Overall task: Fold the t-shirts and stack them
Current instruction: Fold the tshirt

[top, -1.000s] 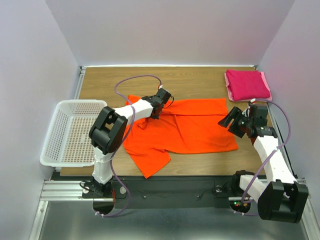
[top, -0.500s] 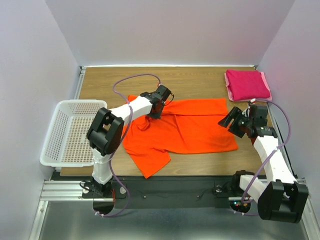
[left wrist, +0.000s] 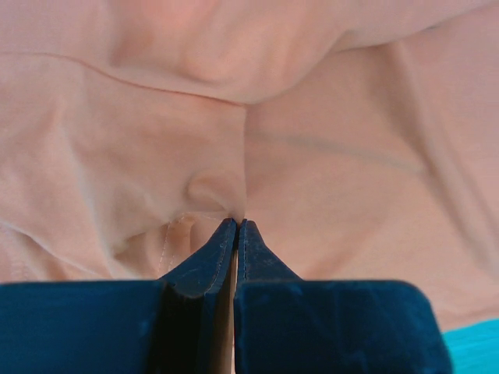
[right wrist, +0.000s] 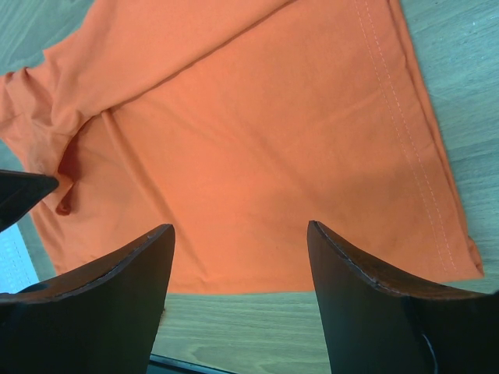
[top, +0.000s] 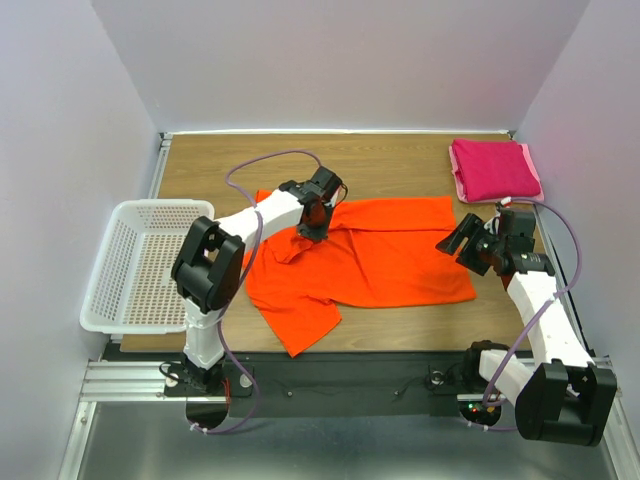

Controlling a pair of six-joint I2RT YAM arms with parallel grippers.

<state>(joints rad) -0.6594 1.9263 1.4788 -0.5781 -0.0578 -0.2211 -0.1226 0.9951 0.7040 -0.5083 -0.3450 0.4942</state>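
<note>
Nearest the arm bases, the orange t-shirt lies spread across the middle of the wooden counter. Its right half is flat, its left half is rumpled, and one flap reaches toward the near edge. The white lattice basket sits at the counter's left edge, just beside the shirt's left side.

The right end effector hovers above the shirt's right hem with its fingers spread wide. It has hold of nothing, and the wrist view shows flat orange cloth between the fingers.

Farther in, the left end effector points down onto the shirt's upper left part. Its fingers are pressed together, pinching a small pucker of the orange cloth at their tips.

In the far right corner, the magenta t-shirt lies folded in a neat rectangle, apart from the orange one.
</note>
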